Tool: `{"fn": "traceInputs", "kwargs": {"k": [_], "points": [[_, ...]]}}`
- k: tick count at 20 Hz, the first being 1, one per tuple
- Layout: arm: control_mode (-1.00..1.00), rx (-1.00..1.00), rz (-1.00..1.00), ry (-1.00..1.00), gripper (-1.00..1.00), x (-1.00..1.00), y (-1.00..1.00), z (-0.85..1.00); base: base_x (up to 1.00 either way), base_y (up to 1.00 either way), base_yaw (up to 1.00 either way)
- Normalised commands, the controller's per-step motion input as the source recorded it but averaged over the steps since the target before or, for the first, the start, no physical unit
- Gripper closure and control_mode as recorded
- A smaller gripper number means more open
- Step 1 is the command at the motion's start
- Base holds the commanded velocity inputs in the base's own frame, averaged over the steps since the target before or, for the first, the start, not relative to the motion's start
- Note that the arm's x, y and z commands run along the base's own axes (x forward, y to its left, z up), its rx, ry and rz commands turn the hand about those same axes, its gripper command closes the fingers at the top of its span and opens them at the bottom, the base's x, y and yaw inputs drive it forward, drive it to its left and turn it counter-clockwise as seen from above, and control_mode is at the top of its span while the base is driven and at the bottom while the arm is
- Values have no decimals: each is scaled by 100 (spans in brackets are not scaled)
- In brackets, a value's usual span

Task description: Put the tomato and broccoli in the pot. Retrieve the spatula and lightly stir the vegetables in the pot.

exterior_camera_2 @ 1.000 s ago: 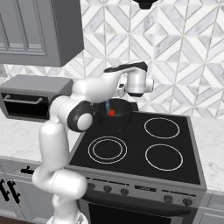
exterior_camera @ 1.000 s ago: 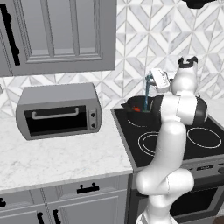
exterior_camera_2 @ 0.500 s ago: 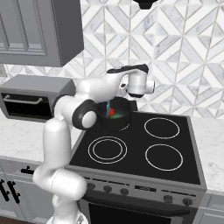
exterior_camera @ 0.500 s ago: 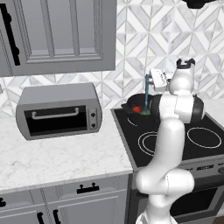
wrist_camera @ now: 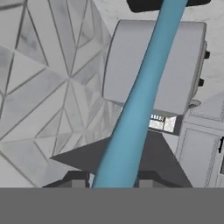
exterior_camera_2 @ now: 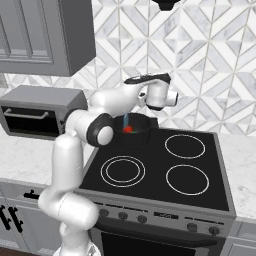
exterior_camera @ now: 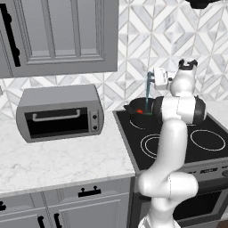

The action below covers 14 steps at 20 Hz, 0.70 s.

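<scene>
The dark pot (exterior_camera: 133,108) (exterior_camera_2: 140,136) sits on the stove's back left burner. In it lies the red tomato (exterior_camera: 139,111) (exterior_camera_2: 128,129). The light blue spatula (exterior_camera: 147,91) (exterior_camera_2: 125,119) stands nearly upright with its blade down in the pot beside the tomato. My gripper (exterior_camera: 151,80) (wrist_camera: 111,179) is above the pot, shut on the spatula's handle (wrist_camera: 140,96), which runs up between the two fingertips (wrist_camera: 76,178). The broccoli is mostly hidden from me.
A grey toaster oven (exterior_camera: 60,113) (exterior_camera_2: 37,112) stands on the marble counter (exterior_camera: 58,160) left of the stove (exterior_camera_2: 165,170). Grey wall cabinets (exterior_camera: 58,35) hang above it. The tiled backsplash is right behind the pot. My own forearm crosses in front of the pot.
My elbow has swung a little to the left and the spatula has shifted slightly in the pot. The grip on the handle has held.
</scene>
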Motion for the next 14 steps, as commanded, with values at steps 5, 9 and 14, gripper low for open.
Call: {"fn": "traceInputs", "kwargs": {"k": [5, 9, 14], "points": [[-100, 3, -5, 0, 100, 36, -20, -59, 0, 0, 0], [-100, -1, 0, -2, 100, 25, 0, -70, 0, 0, 0], [-100, -2, 0, -7, 100, 32, 0, -36, 0, 0, 0]]}}
